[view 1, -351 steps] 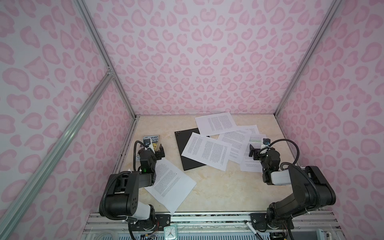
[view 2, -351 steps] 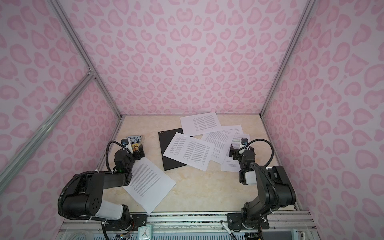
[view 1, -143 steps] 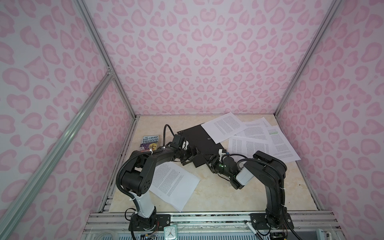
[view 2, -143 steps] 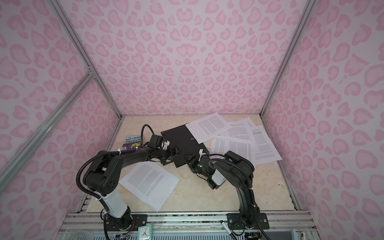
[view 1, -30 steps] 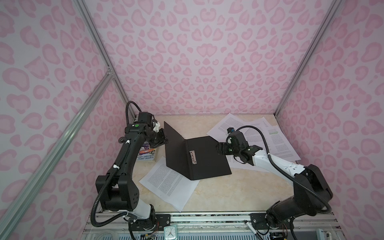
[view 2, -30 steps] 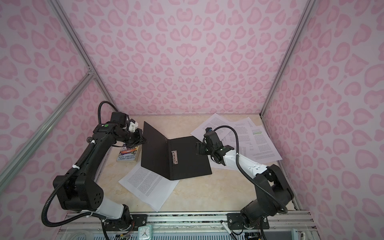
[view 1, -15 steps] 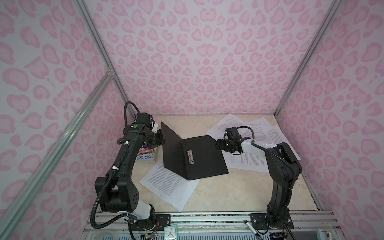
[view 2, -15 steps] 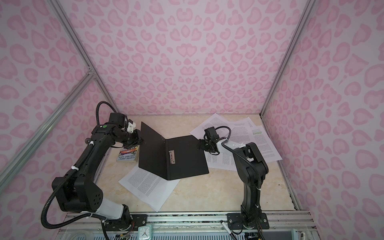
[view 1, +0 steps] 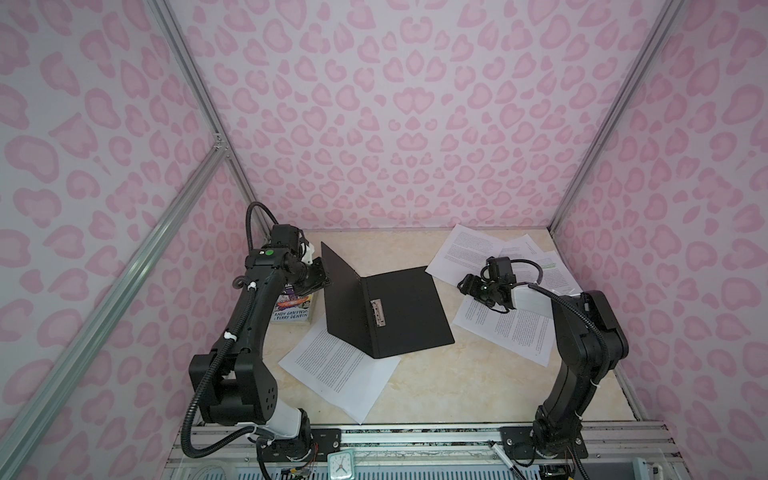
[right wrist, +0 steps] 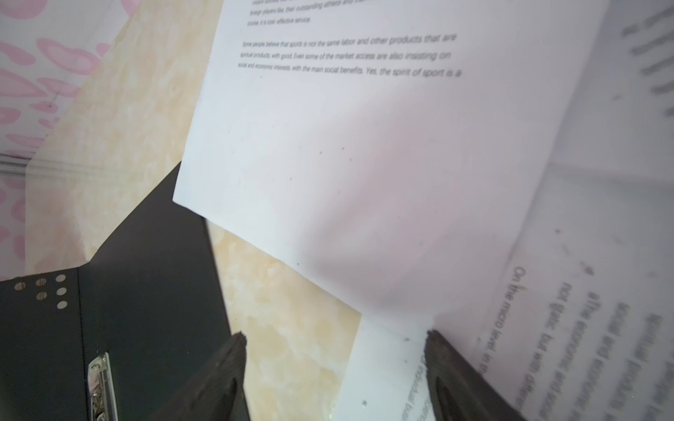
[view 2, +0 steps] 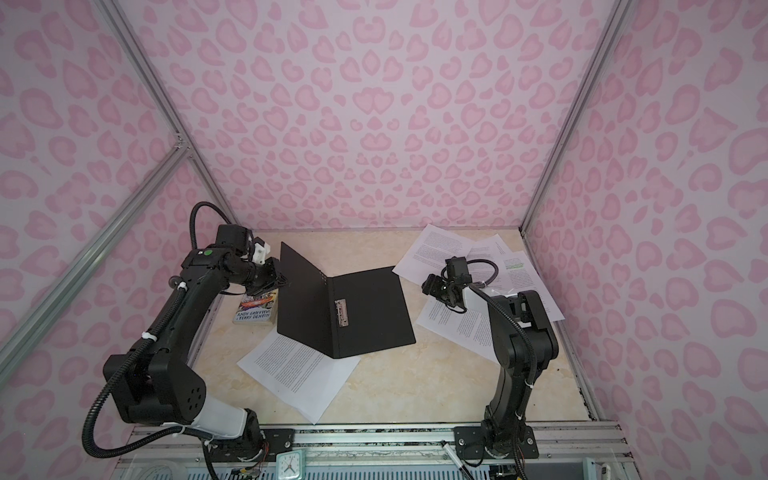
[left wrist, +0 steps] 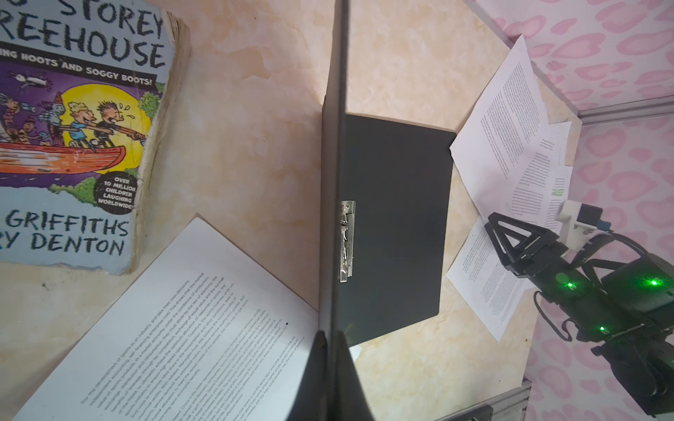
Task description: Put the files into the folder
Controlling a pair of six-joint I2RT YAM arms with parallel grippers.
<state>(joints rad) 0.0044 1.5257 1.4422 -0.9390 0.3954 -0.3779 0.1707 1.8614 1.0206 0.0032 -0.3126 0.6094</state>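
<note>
The black folder [view 1: 409, 320] [view 2: 370, 320] lies open mid-table, its metal clip [view 1: 377, 311] [left wrist: 346, 240] by the spine. My left gripper [view 1: 326, 277] [view 2: 282, 281] [left wrist: 330, 333] is shut on the outer edge of the left cover, which stands raised. Several files [view 1: 515, 332] [view 2: 461, 328] lie overlapping at the back right, one with a green line [view 1: 548, 264]. Another sheet [view 1: 340, 374] [left wrist: 182, 320] lies front left, partly under the folder. My right gripper [view 1: 463, 284] [view 2: 428, 286] [right wrist: 333, 335] is open and empty, just off the folder's right edge [right wrist: 146, 291] above the sheets.
A colourful paperback book [view 1: 293, 311] [view 2: 255, 313] [left wrist: 73, 127] lies by the left wall under my left arm. Pink patterned walls close in the left, back and right sides. A small clock [view 1: 340, 467] sits on the front rail.
My right gripper has drawn back a little to the right, off the folder's edge, its arm now folded upright and its jaws slightly narrower. The left gripper still holds the cover raised.
</note>
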